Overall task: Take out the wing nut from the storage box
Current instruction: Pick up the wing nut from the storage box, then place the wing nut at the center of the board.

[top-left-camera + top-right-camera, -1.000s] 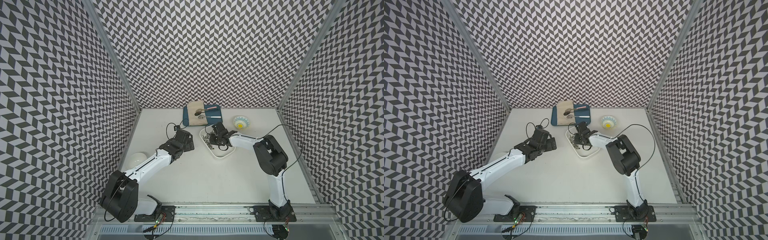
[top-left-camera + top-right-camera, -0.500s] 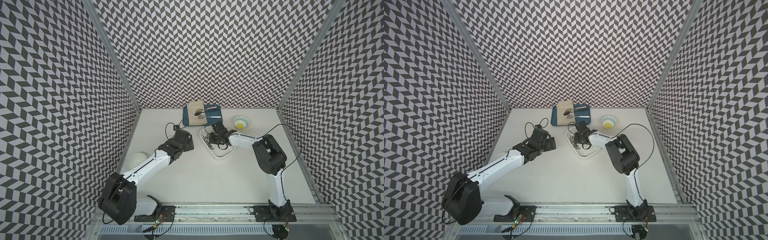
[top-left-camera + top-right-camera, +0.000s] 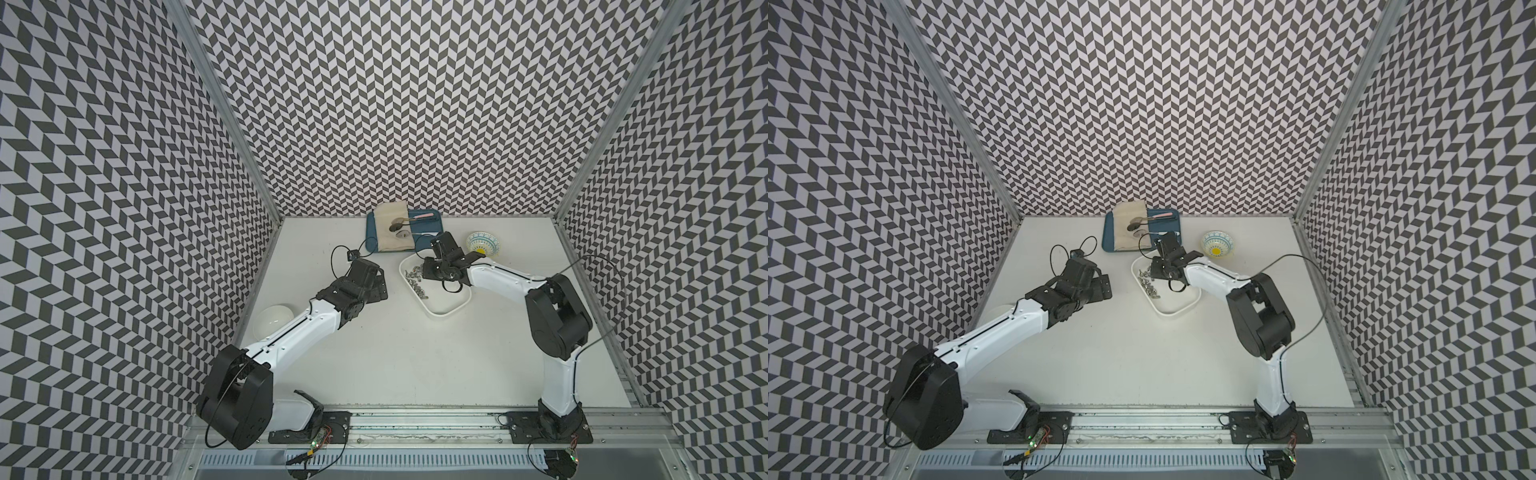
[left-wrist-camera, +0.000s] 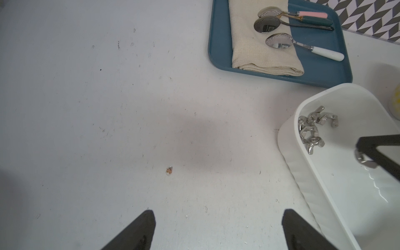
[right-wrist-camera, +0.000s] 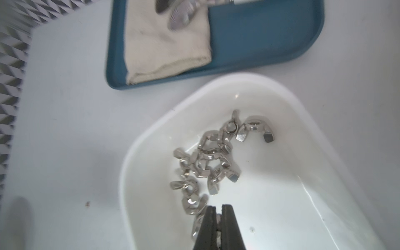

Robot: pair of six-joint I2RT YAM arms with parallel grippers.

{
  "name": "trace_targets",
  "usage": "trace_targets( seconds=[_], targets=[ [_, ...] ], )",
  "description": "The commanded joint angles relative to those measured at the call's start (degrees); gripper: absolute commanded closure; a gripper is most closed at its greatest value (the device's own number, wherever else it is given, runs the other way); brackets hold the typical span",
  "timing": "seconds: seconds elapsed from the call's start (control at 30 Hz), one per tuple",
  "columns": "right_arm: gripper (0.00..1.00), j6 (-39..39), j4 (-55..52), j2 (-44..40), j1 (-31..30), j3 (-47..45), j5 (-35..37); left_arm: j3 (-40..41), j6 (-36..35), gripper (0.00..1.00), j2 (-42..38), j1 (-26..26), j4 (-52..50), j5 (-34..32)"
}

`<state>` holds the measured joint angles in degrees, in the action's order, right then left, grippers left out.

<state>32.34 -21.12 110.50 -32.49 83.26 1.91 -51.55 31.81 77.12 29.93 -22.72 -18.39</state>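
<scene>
Wing nut clamped in right gripper, inside storage box.

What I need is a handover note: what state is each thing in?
right claw: shut on a wing nut, inside the storage box
left claw: open, empty
storage box: upright, holds loose wing nuts
blue tray: flat, carries folded cloth and spoons
patterned bowl: upright

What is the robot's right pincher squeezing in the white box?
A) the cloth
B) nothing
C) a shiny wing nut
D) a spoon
C: the right gripper is shut on a wing nut inside the storage box, while the spoons and the cloth lie on the blue tray.
</scene>
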Motion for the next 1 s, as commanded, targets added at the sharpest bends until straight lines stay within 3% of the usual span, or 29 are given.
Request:
trace_targets(
  seconds=[0.0, 0.3, 0.97],
  targets=[
    [1.00, -0.60, 0.16, -7.67, 3.62, -2.56, 1.16, -1.82, -0.30, 0.05, -0.03, 0.20, 0.57, -0.77],
    [1.00, -2.73, 4.02, -16.20, 18.16, -18.77, 0.04, -2.85, -0.85, 0.04, 0.67, 0.13, 0.40, -0.07],
    [1.00, -8.12, 6.36, -5.45, 15.18, -20.38, 6.84, -5.89, -0.96, 0.05, 2.53, 0.21, -0.92, 0.39]
  ],
)
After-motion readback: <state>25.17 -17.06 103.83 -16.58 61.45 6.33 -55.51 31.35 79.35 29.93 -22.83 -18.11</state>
